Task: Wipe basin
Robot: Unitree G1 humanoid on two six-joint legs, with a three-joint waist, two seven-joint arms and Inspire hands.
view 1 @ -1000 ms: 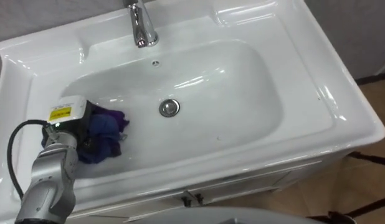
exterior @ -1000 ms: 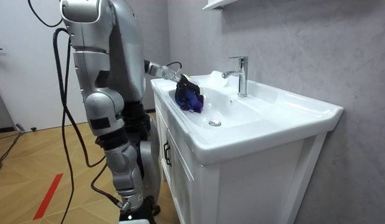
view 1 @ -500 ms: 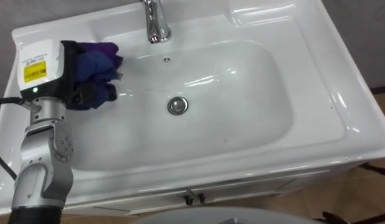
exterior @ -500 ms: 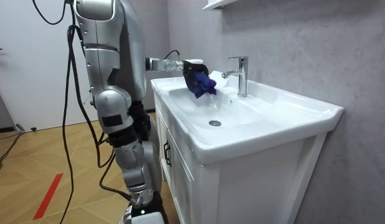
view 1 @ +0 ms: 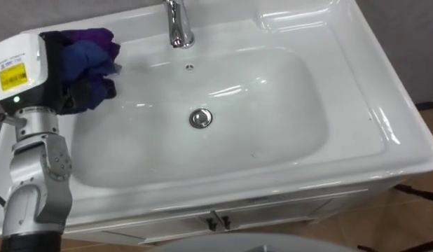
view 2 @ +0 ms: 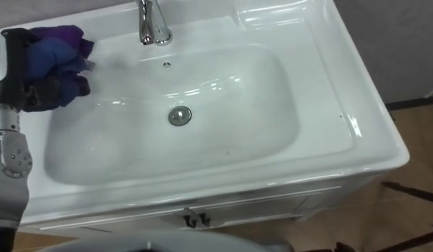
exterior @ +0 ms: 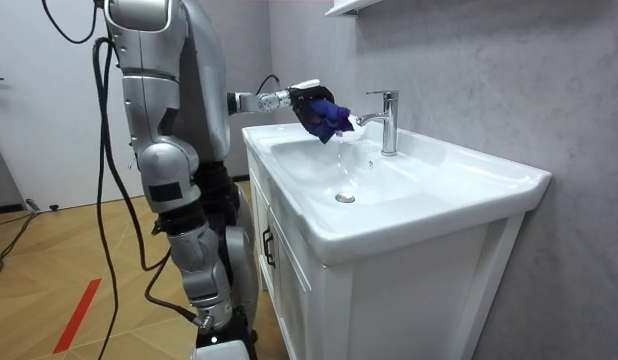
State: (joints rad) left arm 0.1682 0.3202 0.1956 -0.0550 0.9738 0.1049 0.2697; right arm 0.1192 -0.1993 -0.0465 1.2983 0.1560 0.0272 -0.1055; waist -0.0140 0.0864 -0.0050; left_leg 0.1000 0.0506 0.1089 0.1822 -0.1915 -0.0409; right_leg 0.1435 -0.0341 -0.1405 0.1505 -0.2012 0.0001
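The white basin [view 1: 356, 84] lies below me, with a chrome tap [view 1: 178, 24] at its back rim and a round drain [view 1: 200, 117] in the middle of the bowl. My left hand [view 1: 20, 66] is shut on a bunched blue and purple cloth [view 1: 87, 63]. It holds the cloth in the air above the bowl's back left part, clear of the surface. In the room view the left hand [exterior: 301, 97] holds the cloth [exterior: 327, 117] at about the height of the tap [exterior: 387, 120], to the room view's left of it. I stand at the basin's front.
A white cabinet [exterior: 389, 300] with dark door handles [view 1: 218, 222] carries the basin. A grey wall rises behind it, with a small shelf [exterior: 347, 6] high up. Wooden floor [exterior: 59, 280] spreads around me, with a red strip [exterior: 77, 312] on it.
My left hand has lifted the cloth out of the bowl's front left part, up and back to the left of the tap. The eye views have shifted as I straightened up.
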